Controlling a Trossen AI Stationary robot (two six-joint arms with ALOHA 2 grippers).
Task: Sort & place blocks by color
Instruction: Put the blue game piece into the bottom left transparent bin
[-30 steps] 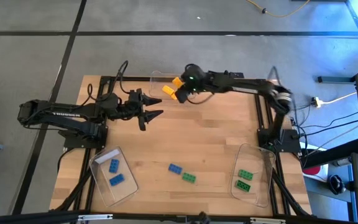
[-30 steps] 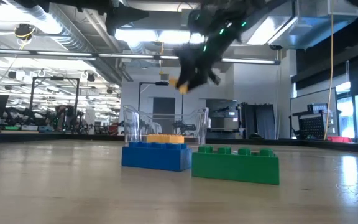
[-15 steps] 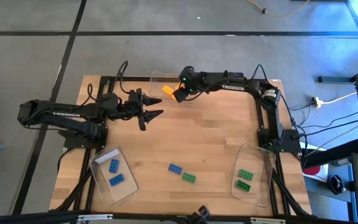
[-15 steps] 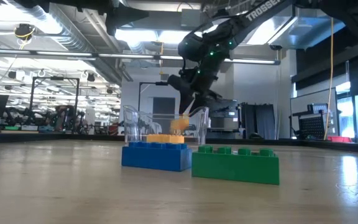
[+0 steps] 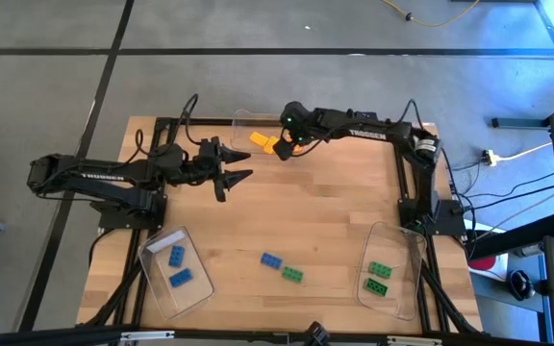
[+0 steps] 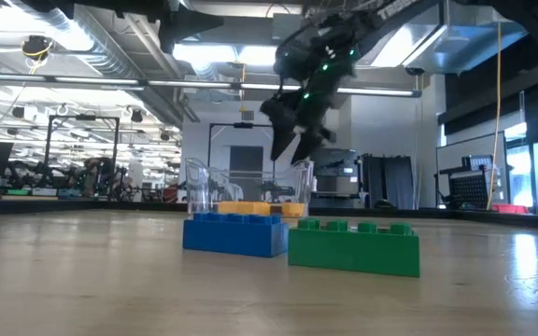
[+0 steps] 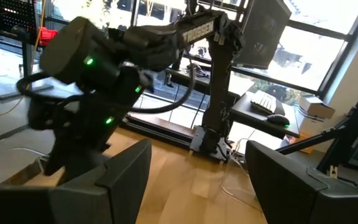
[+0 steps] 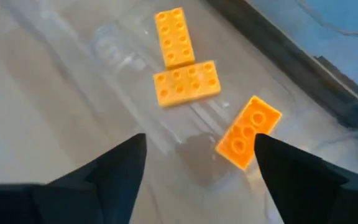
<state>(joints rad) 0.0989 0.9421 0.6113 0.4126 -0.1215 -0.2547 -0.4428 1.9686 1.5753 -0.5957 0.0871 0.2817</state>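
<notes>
My right gripper (image 8: pixel 197 143) hangs open above the far clear tray (image 5: pixel 243 120), touching nothing. Three yellow-orange blocks lie flat in that tray: two side by side (image 8: pixel 186 83) and one apart (image 8: pixel 248 132), below my fingers. They also show in the high view (image 5: pixel 263 141) and the low view (image 6: pixel 250 209). One blue block (image 5: pixel 271 259) and one green block (image 5: pixel 292 275) rest on the table near its near edge. My left gripper (image 5: pixel 239 176) waits open above the table's left half.
A clear tray (image 5: pixel 157 284) at the near left holds two blue blocks. Another clear tray (image 5: pixel 402 250) at the near right holds two green blocks. Bare wood lies across the middle of the table. Both arms' bases stand at the table's left and right edges.
My right gripper carried a yellow-orange block down into the far tray and let it go. The block now lies in the tray beside the other two. The left arm kept still.
</notes>
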